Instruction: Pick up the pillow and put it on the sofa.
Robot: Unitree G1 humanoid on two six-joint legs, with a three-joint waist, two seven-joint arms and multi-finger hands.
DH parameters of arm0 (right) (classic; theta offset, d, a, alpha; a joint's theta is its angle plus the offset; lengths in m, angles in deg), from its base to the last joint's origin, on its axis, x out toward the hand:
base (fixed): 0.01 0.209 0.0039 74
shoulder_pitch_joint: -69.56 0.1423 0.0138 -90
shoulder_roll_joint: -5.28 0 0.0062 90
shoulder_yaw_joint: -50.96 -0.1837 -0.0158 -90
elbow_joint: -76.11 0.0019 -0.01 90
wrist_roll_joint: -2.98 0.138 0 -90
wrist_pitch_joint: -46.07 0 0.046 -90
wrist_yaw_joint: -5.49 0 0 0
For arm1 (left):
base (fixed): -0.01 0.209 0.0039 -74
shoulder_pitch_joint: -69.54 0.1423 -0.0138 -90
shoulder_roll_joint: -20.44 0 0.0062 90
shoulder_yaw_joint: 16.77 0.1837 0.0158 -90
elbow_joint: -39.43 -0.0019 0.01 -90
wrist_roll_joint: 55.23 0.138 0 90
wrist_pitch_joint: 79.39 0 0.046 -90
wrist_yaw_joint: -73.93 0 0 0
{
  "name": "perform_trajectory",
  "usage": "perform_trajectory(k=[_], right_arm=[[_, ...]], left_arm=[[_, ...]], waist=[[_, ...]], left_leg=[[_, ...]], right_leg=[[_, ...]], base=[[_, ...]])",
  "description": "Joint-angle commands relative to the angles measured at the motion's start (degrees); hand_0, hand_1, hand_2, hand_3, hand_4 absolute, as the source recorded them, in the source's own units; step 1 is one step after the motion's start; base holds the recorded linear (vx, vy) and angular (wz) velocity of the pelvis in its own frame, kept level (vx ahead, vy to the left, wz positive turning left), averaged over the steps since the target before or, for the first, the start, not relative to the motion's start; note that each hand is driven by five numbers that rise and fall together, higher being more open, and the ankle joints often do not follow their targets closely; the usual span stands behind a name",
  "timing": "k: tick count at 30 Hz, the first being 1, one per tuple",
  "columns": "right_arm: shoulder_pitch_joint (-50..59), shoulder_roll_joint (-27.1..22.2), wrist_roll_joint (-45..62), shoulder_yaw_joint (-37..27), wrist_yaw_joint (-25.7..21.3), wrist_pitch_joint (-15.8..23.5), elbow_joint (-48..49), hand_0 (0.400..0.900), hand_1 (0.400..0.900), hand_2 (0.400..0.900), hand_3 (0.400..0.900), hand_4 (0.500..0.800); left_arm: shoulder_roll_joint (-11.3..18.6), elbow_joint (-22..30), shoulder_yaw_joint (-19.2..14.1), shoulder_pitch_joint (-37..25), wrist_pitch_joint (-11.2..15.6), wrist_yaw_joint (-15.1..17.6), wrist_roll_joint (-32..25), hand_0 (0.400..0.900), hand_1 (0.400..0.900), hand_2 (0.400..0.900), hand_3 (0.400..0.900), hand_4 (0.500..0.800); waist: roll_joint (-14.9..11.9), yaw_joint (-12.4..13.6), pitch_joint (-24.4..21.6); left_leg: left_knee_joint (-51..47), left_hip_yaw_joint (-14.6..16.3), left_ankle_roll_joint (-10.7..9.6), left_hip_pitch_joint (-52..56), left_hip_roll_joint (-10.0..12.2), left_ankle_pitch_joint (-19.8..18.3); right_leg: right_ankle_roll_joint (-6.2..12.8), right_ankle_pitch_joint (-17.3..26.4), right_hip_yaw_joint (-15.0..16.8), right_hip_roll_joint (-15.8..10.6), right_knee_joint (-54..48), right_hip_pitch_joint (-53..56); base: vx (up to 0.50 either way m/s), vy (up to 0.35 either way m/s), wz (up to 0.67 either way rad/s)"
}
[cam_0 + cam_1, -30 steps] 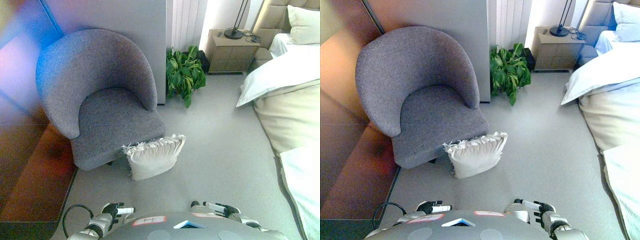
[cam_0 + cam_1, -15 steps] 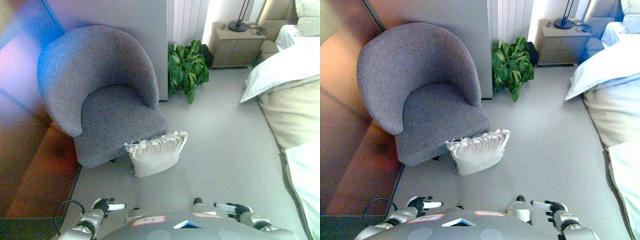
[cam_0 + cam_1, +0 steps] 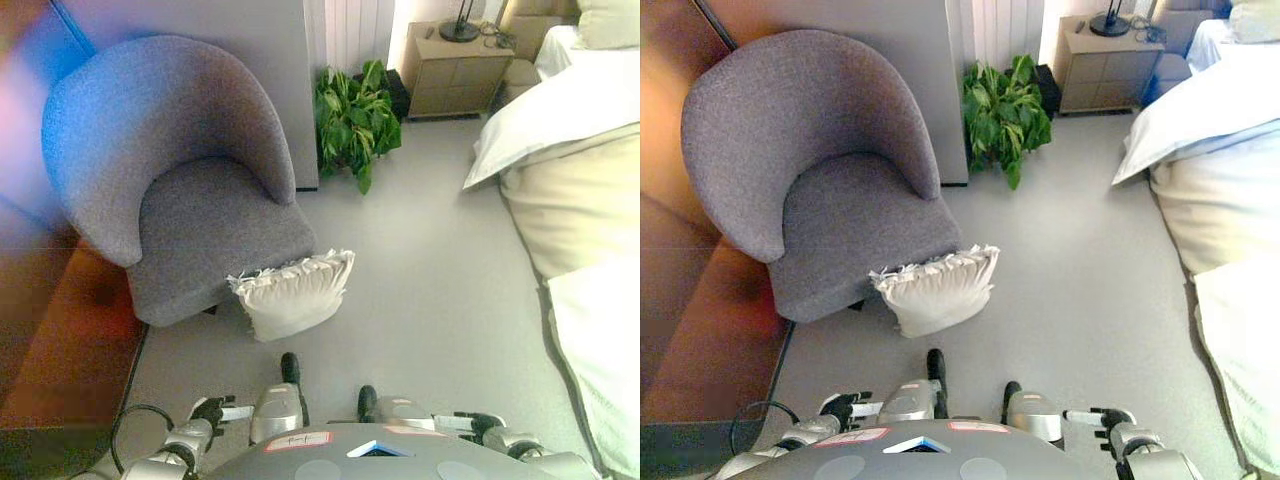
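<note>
A cream pillow [image 3: 293, 293] with a frilled edge stands on the grey floor, leaning against the front of a grey tub armchair [image 3: 175, 190]; it also shows in the right eye view [image 3: 937, 288]. My left hand [image 3: 212, 413] is low at the bottom left, fingers relaxed and holding nothing. My right hand [image 3: 478, 424] is low at the bottom right, also relaxed and empty. Both hands are well short of the pillow.
A green potted plant [image 3: 352, 120] stands beside the chair against the wall. A wooden nightstand [image 3: 450, 68] with a lamp is behind it. A bed [image 3: 575, 170] with white bedding fills the right side. A brown wooden panel [image 3: 50, 340] runs along the left.
The whole picture has shifted left and up a little. Both hands stay low at the bottom edge.
</note>
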Motion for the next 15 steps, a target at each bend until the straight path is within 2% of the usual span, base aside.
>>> perform_trajectory(k=[1,2,3,4,5,7,9,11,13,15], right_arm=[[2.7,-1.5,-3.1,-0.3,1.3,1.7,0.2,0.900,0.900,0.900,0.900,0.800],[2.6,-1.1,-2.4,-0.5,1.2,1.0,0.5,0.900,0.900,0.900,0.900,0.800],[2.4,-0.9,-1.6,-0.6,1.0,0.7,0.7,0.900,0.900,0.900,0.900,0.800],[2.3,-0.7,-1.6,-0.7,0.5,1.1,0.7,0.900,0.900,0.900,0.900,0.800],[2.4,-0.3,-2.2,-1.1,-0.5,1.6,0.4,0.900,0.900,0.900,0.900,0.800],[3.0,0.0,-1.4,-1.3,-1.5,1.4,0.6,0.900,0.900,0.900,0.900,0.800],[3.2,0.4,-1.6,-1.8,-2.1,2.1,1.4,0.900,0.900,0.900,0.900,0.800],[3.0,0.6,-2.9,-1.5,-2.5,2.7,2.3,0.900,0.900,0.900,0.900,0.800],[3.1,0.9,-2.5,0.3,-2.1,3.1,3.6,0.900,0.900,0.900,0.900,0.800],[4.3,1.2,-2.1,1.7,-3.3,3.9,4.4,0.900,0.900,0.900,0.900,0.800]], left_arm=[[4.2,1.5,-2.2,0.2,1.4,1.6,-2.0,0.900,0.900,0.900,0.900,0.800],[4.4,1.6,-2.3,-0.2,1.1,1.3,-1.3,0.900,0.900,0.900,0.900,0.800],[4.7,1.5,-1.9,-0.5,1.9,1.1,-1.3,0.900,0.900,0.900,0.900,0.800],[4.9,1.7,-1.8,-0.9,2.7,1.0,-1.4,0.900,0.900,0.900,0.900,0.800],[5.3,2.0,-1.8,-1.6,2.4,0.6,-1.0,0.900,0.900,0.900,0.900,0.800],[5.6,2.0,-1.1,-2.9,1.8,0.5,-0.7,0.900,0.900,0.900,0.900,0.800],[5.9,2.1,-0.2,-3.6,1.8,0.7,-0.3,0.900,0.900,0.900,0.900,0.800],[6.4,2.1,0.4,-3.9,1.8,0.4,0.4,0.900,0.900,0.900,0.900,0.800],[7.2,2.8,1.4,-4.7,1.1,0.4,0.3,0.900,0.900,0.900,0.900,0.800],[8.0,3.3,2.6,-6.4,0.6,0.7,0.0,0.900,0.900,0.900,0.900,0.800]], waist=[[-1.1,0.7,-1.3],[-2.0,1.0,-1.5],[-2.2,1.4,-1.6],[-2.3,1.6,-1.8],[-3.0,1.7,-1.8],[-3.7,2.0,-2.3],[-4.0,2.0,-2.8],[-3.9,1.5,-3.0],[-3.6,0.7,-2.7],[-3.5,0.2,-1.9]], left_leg=[[-0.7,2.6,3.7,-6.2,0.0,6.2],[5.9,1.2,4.5,-8.6,-0.6,3.5],[12.1,-0.4,4.0,-11.6,-0.1,3.1],[14.2,-0.4,4.7,-12.5,0.3,1.5],[14.9,0.2,6.4,-12.0,0.1,-1.2],[13.9,-0.3,8.0,-10.6,-1.3,-2.7],[12.8,0.0,9.6,-8.7,-2.8,-4.1],[11.0,-0.2,10.4,-5.8,-4.0,-4.6],[9.3,-0.7,10.6,-2.5,-4.3,-5.1],[9.2,-1.5,10.2,-0.9,-3.5,-5.4]], right_leg=[[7.75,-10.7,-0.8,-2.7,0.2,15.4],[8.13,-12.1,-1.2,-4.0,2.7,15.6],[8.01,-13.4,-1.4,-4.4,4.4,15.6],[8.13,-13.8,-1.4,-4.9,6.0,15.4],[9.16,-13.0,-1.9,-6.5,8.6,15.3],[10.97,-7.3,-3.2,-9.4,14.2,13.8],[11.73,-0.5,-3.7,-12.0,22.0,10.9],[11.47,2.9,-3.3,-12.9,26.3,6.6],[10.29,2.0,-4.0,-12.7,24.8,0.6],[9.55,1.8,-4.5,-12.9,20.2,-4.1]], base=[[0.41,0.198,-0.02],[0.44,0.193,0.04],[0.34,0.125,0.12],[0.34,0.146,0.10],[0.35,0.190,0.03],[0.33,0.208,-0.01],[0.32,0.212,-0.01],[0.31,0.155,0.08],[0.29,-0.003,0.20],[0.13,-0.205,0.31]])
